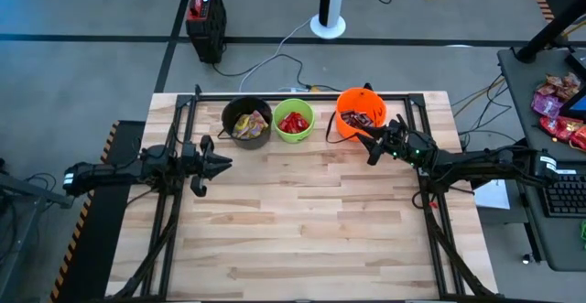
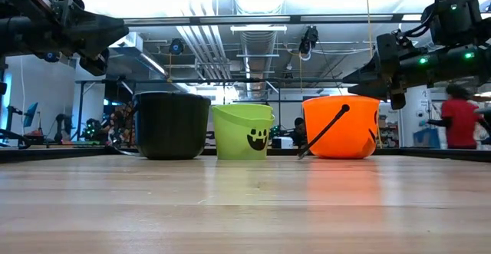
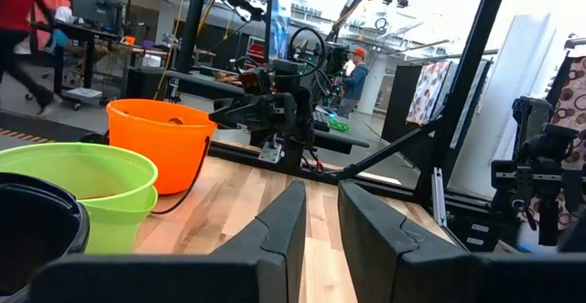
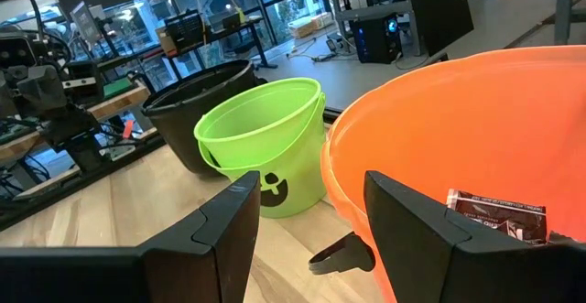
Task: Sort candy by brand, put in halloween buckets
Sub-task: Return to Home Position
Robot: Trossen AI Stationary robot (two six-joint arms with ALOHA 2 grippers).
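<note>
Your right gripper (image 1: pixel 374 147) hovers unclenched and empty at the orange bucket's (image 1: pixel 345 125) four o'clock rim. Your left gripper (image 1: pixel 222 164) waits at the black bucket's (image 1: pixel 227 120) seven o'clock, its fingers (image 3: pixel 275 234) slightly parted, holding nothing. All candy (image 1: pixel 294 123) sits inside the three buckets.

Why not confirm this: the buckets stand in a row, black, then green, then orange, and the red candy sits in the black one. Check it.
One thing is wrong. The red candy sits in the green bucket, not the black bucket; the high view shows it. The row does run black, green, then orange bucket.
</note>
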